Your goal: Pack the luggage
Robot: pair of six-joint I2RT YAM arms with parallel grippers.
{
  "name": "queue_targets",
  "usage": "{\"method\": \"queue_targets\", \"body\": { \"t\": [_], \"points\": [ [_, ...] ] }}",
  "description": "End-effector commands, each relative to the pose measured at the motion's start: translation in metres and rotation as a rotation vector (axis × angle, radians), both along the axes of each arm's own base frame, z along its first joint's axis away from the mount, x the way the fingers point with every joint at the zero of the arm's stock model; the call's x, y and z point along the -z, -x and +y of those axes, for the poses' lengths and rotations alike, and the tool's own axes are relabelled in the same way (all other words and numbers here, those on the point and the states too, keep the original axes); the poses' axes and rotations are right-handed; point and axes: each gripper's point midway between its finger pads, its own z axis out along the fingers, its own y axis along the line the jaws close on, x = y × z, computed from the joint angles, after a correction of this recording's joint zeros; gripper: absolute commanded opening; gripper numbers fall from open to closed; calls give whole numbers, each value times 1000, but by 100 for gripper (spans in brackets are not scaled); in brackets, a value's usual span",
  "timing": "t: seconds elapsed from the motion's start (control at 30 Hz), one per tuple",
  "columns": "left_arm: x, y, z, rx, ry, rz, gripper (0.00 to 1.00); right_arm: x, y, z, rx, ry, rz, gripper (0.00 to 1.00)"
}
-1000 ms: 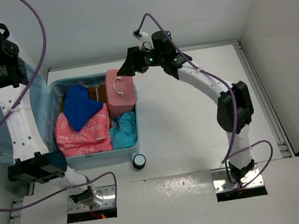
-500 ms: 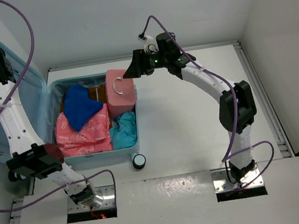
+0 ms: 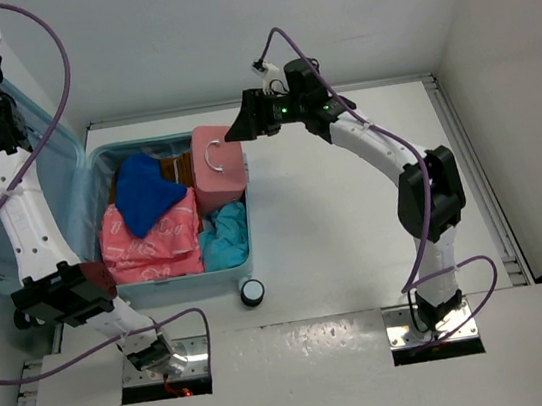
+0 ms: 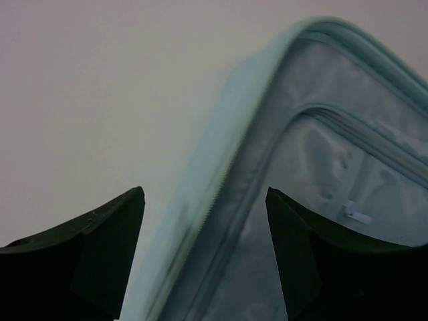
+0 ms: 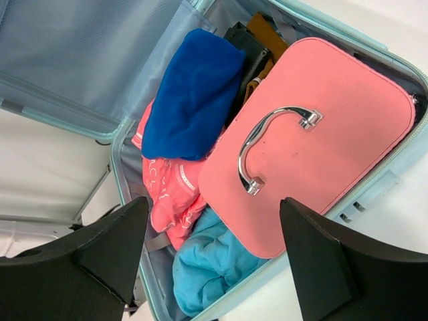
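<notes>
The pale aqua luggage (image 3: pixel 186 281) lies open on the table, its lid (image 3: pixel 68 181) standing up on the left. Inside lie a pink hard case (image 3: pixel 218 160) with a chrome handle (image 5: pixel 267 144), a dark blue cloth (image 3: pixel 146 195), a coral printed pack (image 3: pixel 150 242) and a teal cloth (image 3: pixel 223 238). My left gripper (image 4: pixel 204 194) is open high at the far left. The lid's zipper rim (image 4: pixel 221 147) runs between its fingers with gaps on both sides. My right gripper (image 3: pixel 240 126) hovers open above the pink case's (image 5: pixel 314 134) far right corner, holding nothing.
A small black-and-white wheel (image 3: pixel 252 291) sticks out at the luggage's near right corner. White walls close the table behind and to the right. Brown and black items (image 5: pixel 257 40) are tucked to the left of the pink case. The lid's lining (image 5: pixel 80 60) faces the contents.
My left arm has moved down along the lid and is still moving. My right gripper has barely moved.
</notes>
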Motion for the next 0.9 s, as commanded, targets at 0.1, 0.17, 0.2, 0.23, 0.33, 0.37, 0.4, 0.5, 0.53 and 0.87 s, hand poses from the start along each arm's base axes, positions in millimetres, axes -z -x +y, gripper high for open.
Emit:
{"method": "queue_targets", "body": {
  "t": [0.1,0.17,0.2,0.23,0.33,0.37,0.4,0.5,0.53,0.87],
  "points": [
    [23,-17,-31,76,58,63,78,-20,8,6,-24,-20,-52,79],
    [19,-18,-29,63,54,52,78,-21,9,6,-25,-19,-58,79],
    [21,-19,-23,45,62,49,78,-16,7,5,-19,-12,-53,79],
    [18,-23,-22,45,59,40,78,-17,7,5,-19,-11,-55,79],
    [13,-16,-9,-2,54,23,77,-14,8,5,-21,-6,-52,79],
    [3,-5,1,-46,37,-6,76,-13,9,6,-22,-5,-50,79],
    [3,-5,2,-47,37,-7,76,-12,9,5,-22,-4,-48,79],
    [-4,0,2,-38,22,-22,75,-12,8,4,-20,-7,-48,79],
    [-6,2,2,-39,10,-19,75,-10,9,5,-22,-4,-39,79],
    [-12,-4,-95,224,-100,51,72,-5,11,9,-28,-2,-29,79]
  ]
}}
